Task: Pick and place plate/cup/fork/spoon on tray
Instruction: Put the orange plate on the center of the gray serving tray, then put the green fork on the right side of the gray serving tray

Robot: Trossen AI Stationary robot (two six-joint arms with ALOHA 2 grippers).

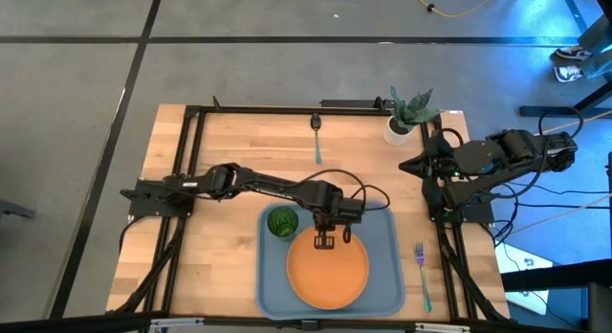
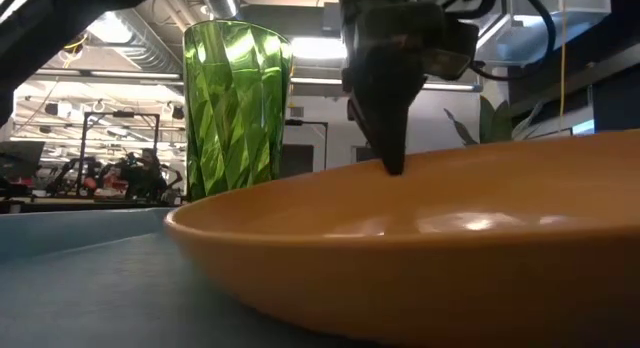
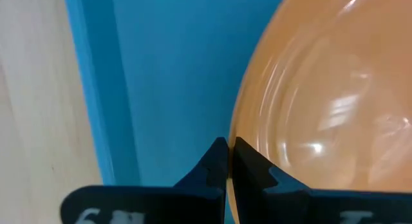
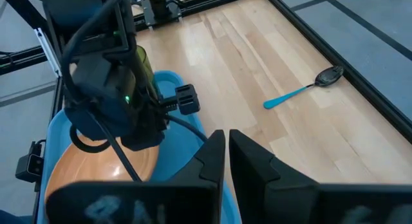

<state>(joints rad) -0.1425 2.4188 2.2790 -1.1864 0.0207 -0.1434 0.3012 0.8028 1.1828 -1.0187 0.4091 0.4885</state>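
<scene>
Round orange plate (image 1: 328,270) flat in grey-blue plastic tray (image 1: 388,295), translucent green cup (image 1: 281,221) at its 10 o'clock. Left tool (image 1: 324,241) pinching plate rim at 12 o'clock. Next: release, lift clear. Right tool (image 4: 222,161) nearly shut, parked at 2 o'clock. Purple-headed fork (image 1: 421,273), dark-headed spoon (image 1: 316,135) on wooden counter (image 1: 229,151), unplaced.

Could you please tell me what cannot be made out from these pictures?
- Fork head: out of sight in all but the high view.
- Plate far rim: cut off in the low view, partly behind the left gripper.
- Tray: only one side shows in the left wrist view.
</scene>
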